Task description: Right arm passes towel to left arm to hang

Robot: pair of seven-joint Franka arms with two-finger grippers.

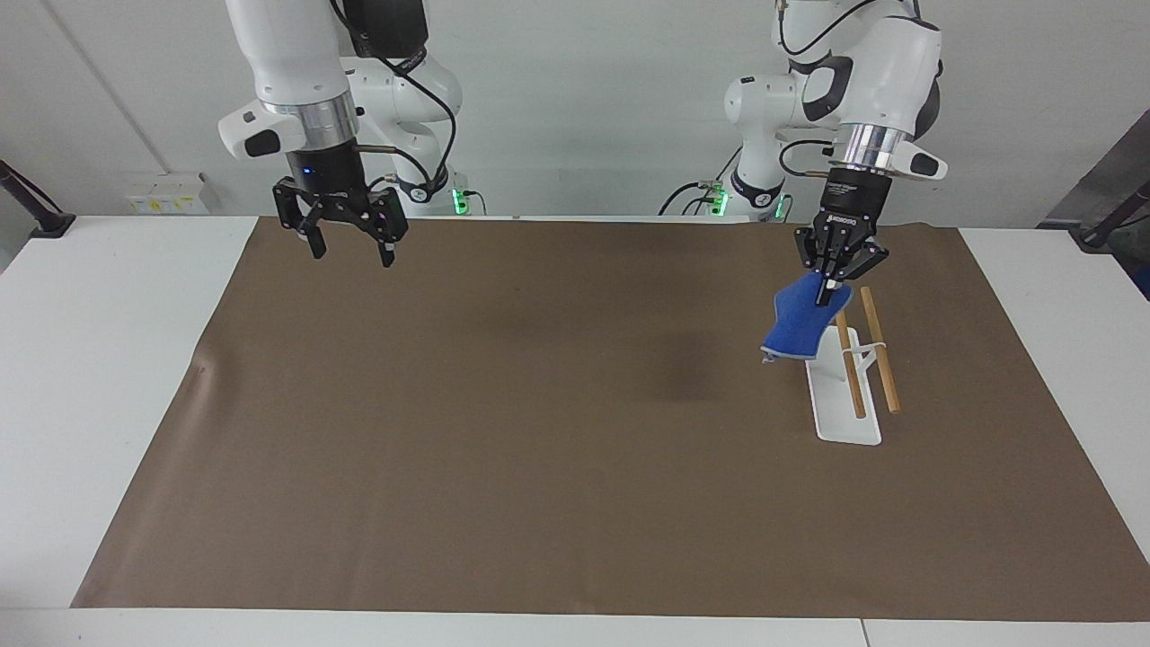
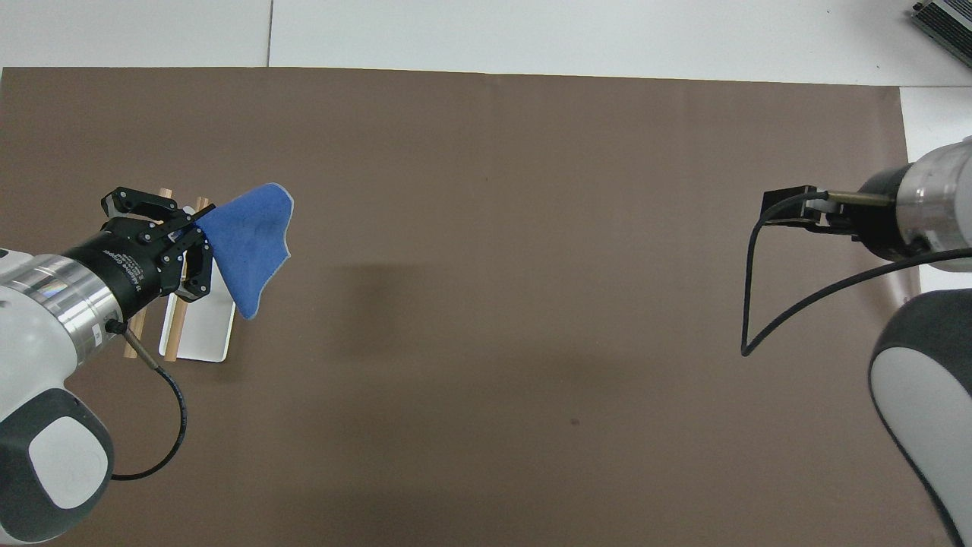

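The bright-blue towel [image 1: 795,328] hangs from my left gripper [image 1: 828,292], which is shut on its upper corner, in the air over the rack's end farther from the robots. The rack [image 1: 840,415] is a white base with two wooden rods [image 1: 880,359] and stands toward the left arm's end of the table. In the overhead view the towel [image 2: 247,243] droops from the left gripper [image 2: 199,226] over the rack [image 2: 201,330]. My right gripper [image 1: 352,256] is open and empty, raised over the mat's edge at the right arm's end; it also shows in the overhead view [image 2: 782,209].
A brown mat [image 1: 539,431] covers most of the white table [image 1: 108,377]. A dark cable [image 2: 752,304] loops down from the right wrist.
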